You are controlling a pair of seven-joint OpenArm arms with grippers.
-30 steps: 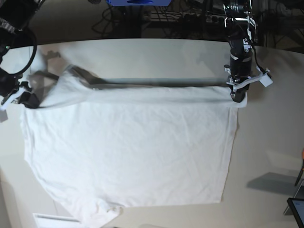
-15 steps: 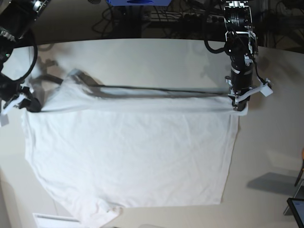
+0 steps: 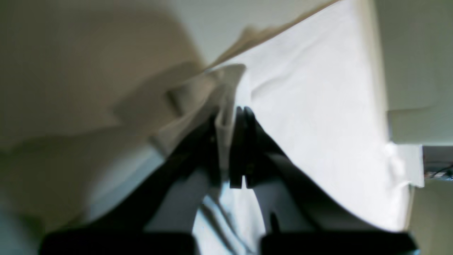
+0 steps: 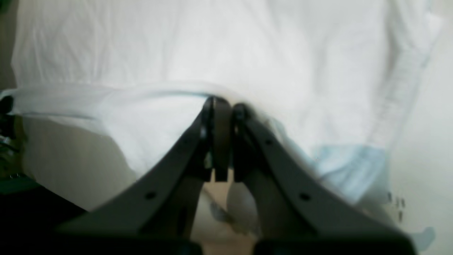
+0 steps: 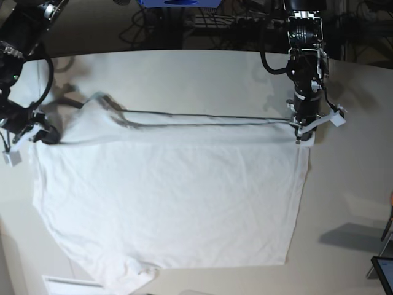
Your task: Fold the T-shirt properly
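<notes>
Base view shows the table (image 5: 184, 67), pale and matte, filling most of the scene, with dark cabling and equipment in the dim room beyond its far edge. On it the T-shirt (image 5: 172, 196) lies spread flat across the middle and near part, its far edge lifted off the surface and stretched taut in a line from left to right. The left gripper (image 5: 299, 130) is clamped on the far right corner of that edge; the wrist view shows its jaws together with a fold of cloth pinched between them. The right gripper (image 5: 38, 132) is likewise closed on the cloth at the far left. The likely trouble is a slip: with so thin a bite, uneven pull from either arm could free a corner and skew the fold.
</notes>
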